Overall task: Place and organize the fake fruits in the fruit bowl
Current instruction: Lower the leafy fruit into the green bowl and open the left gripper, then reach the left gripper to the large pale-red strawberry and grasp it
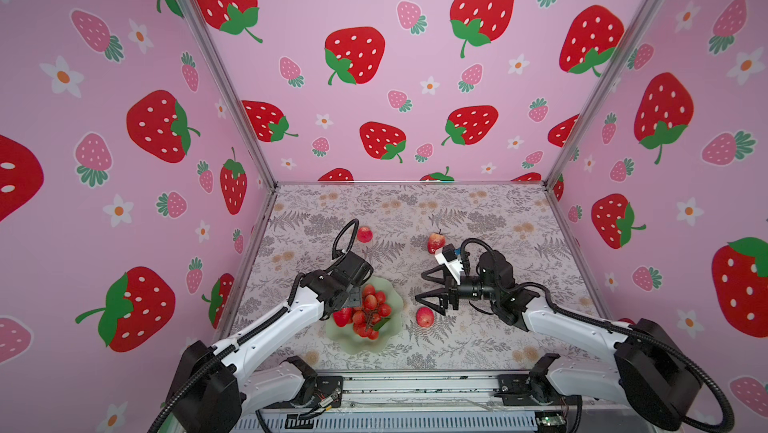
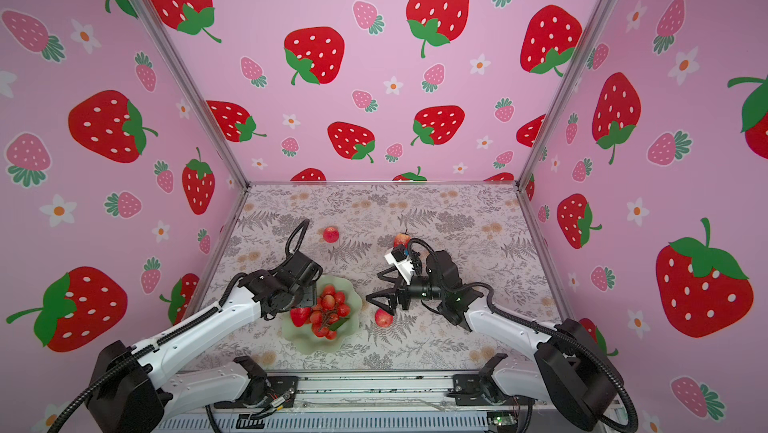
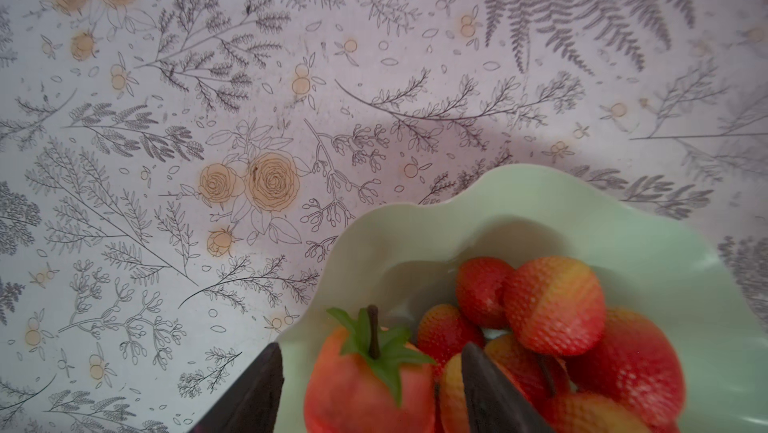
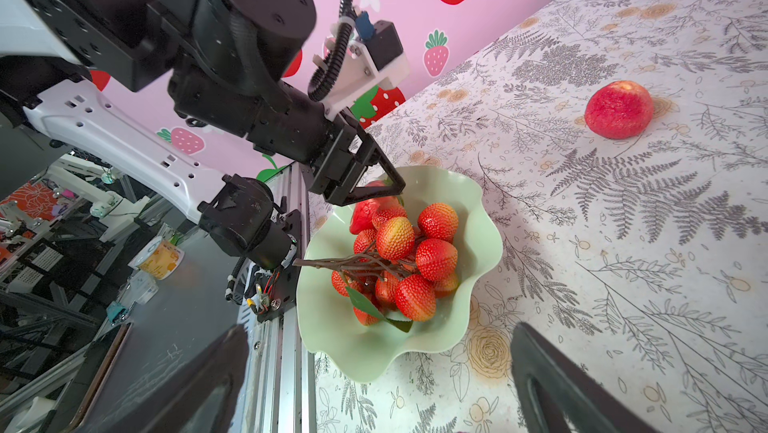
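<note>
Though slack astride the strawberry (image 3: 361,389), left gripper (image 3: 372,348) over fruit bowl (image 3: 540,210).

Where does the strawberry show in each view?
In a top view: strawberry at the fruit bowl's left edge.
In a top view: strawberry there too.
Left wrist: foreground, between the open jaws.
Right wrist: bowl's far side, partly behind the left arm's jaws.
Shared landmark: the bunch of red balls beside it.

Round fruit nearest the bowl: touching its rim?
Apart. In both top views a strip of floral tablecloth shows between the round fruit and the fruit bowl rim.
</note>
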You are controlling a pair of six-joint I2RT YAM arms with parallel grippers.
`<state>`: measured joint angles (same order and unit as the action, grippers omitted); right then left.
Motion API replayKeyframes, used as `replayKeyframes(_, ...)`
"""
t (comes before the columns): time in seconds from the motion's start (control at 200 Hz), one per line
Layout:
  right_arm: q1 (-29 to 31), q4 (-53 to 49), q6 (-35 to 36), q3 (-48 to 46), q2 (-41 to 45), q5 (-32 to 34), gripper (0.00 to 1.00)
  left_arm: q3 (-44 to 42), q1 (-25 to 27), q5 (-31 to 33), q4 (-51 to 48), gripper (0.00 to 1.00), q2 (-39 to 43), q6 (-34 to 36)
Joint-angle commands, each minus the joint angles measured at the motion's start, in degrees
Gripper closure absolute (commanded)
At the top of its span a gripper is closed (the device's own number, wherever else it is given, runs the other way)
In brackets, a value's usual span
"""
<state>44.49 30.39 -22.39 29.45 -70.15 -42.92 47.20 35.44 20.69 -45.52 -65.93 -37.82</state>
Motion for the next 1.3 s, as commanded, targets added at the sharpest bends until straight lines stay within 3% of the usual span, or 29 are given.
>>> replayKeyframes(0.0, 0.3, 0.6, 1.1, -0.1, 1.8, 2.6, 0.01, 7.8, 2.4, 4.4, -3.6, 0.3, 1.7, -0.2)
replayKeyframes(0.12, -1.2, -0.9, -1.3, -0.3, 2.7, 7.7, 0.01, 12.2, 6.1, 4.5, -0.3, 0.29, 1.0, 5.9)
replayKeyframes(0.21, -4.4, -0.9, -4.0, -1.5, 3.4, 9.4, 0.01, 12.6, 6.9, -4.5, 8.8, 0.28, -1.9, 12.2)
replayKeyframes(0.42, -19.3, -2.3, -13.8, -7.7, 9.1, 10.3, 0.01, 26.9, 7.9, -18.1, 13.8, 0.28, -22.5, 20.0)
replayKeyframes(0.63, -23.7, -15.1, -7.1, -6.8, 13.0, 9.0, 0.01, 45.3, 9.4, -17.1, 14.5, 0.25, -42.8, 24.4)
replayKeyframes(0.805, -23.9, -13.8, -8.8, -9.3, 16.2, 8.5, 0.01, 62.7, 8.4, -19.2, 9.5, 0.25, -58.3, 26.1)
replayKeyframes(0.971, -23.9, -15.8, -7.2, -9.3, 17.6, 6.9, 0.01, 71.6, 7.8, -16.5, 7.5, 0.25, -65.5, 24.1)
replayKeyframes(1.291, -23.9, -17.7, -4.3, -8.1, 16.9, 5.8, 0.01, 74.7, 6.6, -18.0, 6.6, 0.25, -70.7, 22.0)
